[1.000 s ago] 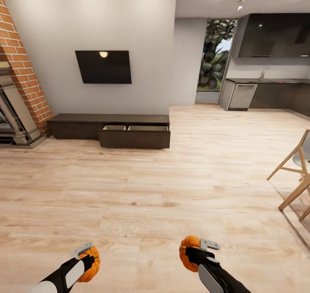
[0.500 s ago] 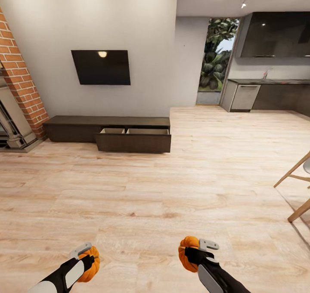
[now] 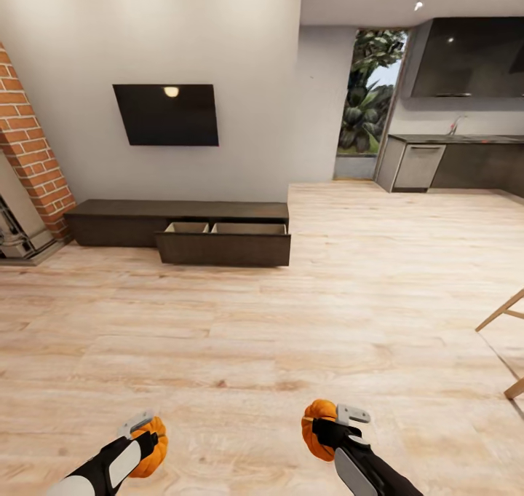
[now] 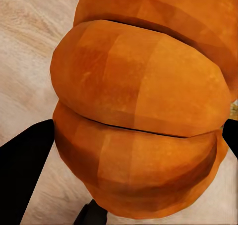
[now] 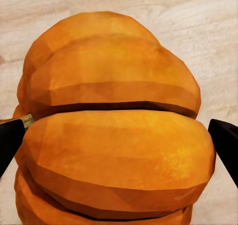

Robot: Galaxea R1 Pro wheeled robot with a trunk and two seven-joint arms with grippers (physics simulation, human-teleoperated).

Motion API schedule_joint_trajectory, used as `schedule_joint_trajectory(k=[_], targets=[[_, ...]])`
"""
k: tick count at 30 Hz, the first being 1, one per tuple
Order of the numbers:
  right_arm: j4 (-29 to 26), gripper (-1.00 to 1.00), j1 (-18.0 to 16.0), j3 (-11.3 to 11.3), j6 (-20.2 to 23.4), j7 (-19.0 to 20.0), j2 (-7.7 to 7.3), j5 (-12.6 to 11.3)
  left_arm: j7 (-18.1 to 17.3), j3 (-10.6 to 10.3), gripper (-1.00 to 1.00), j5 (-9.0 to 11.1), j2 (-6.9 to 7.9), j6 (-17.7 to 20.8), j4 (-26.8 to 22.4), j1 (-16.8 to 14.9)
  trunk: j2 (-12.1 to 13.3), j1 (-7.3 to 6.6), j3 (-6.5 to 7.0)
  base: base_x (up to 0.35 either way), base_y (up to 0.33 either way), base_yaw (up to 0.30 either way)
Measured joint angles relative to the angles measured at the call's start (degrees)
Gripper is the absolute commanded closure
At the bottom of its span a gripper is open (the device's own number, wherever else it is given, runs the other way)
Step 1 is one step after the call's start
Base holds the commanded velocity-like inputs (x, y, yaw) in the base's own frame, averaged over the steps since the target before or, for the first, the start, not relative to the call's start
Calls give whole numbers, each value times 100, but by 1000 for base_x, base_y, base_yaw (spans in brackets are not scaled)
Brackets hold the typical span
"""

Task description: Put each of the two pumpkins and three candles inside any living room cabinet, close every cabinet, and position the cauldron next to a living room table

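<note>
Pumpkins: one in each gripper, both carried low over the wood floor, well short of the cabinet. Left gripper has its jaws clamped on the left pumpkin; in the left wrist view that pumpkin sits between the two dark fingers, ribs running across. Right gripper has its jaws clenched on the right pumpkin; the right wrist view shows it wedged between the fingers, pale floor planks behind.

Cabinet: long low dark brown TV unit against the far white wall, directly under the wall-mounted TV. Its right-hand drawer is pulled out, pale wood interior visible, split into two compartments; contents can't be made out from here.

Brick fireplace at the unit's left end. Kitchen units far right, wooden chair legs at the right edge.
</note>
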Motion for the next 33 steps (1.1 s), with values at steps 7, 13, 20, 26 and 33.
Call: schedule_joint_trajectory(k=[7,13,20,26,33], targets=[[0,100,0,1,0,1,0,-1,0,1,100,2,-21,0,0,0,0,0,0,316,90,0],[2,100,0,0,0,0,0,1,-5,7,100,14,11,0,0,0,0,0,0,319,52,0],[-1,100,-1,0,0,1,0,9,-2,-1,100,-10,-15,-6,-2,-1,0,2,0,219,104,0],[2,100,-1,0,1,1,0,11,-9,-4,100,-33,-22,-9,-2,-1,0,3,0,17,9,0],[2,100,-2,0,4,1,0,11,-19,6,100,-21,4,-3,-1,-1,0,2,0,51,29,0]])
